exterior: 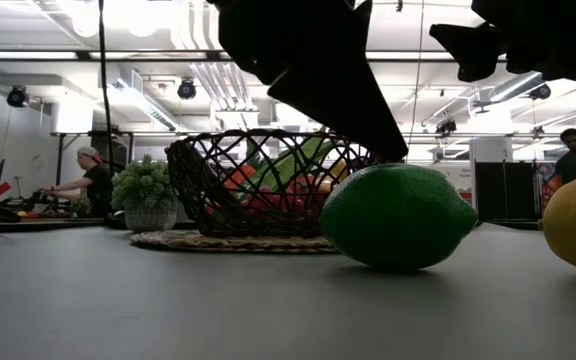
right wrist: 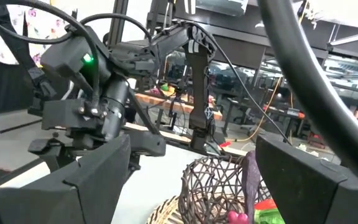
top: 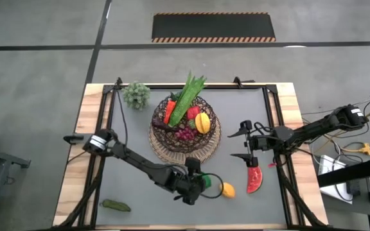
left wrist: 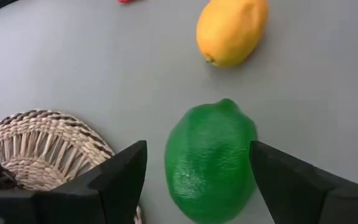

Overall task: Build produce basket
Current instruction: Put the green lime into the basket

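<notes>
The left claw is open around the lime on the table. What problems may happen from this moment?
1. The lime is smooth and rounded, and the left claw stands open on either side of it; an off-centre squeeze may let it slip or roll.
2. The lemon lies close by, so a rolling lime may knock it.
3. The basket is already heaped with produce, so a lime dropped on top may roll off.
</notes>
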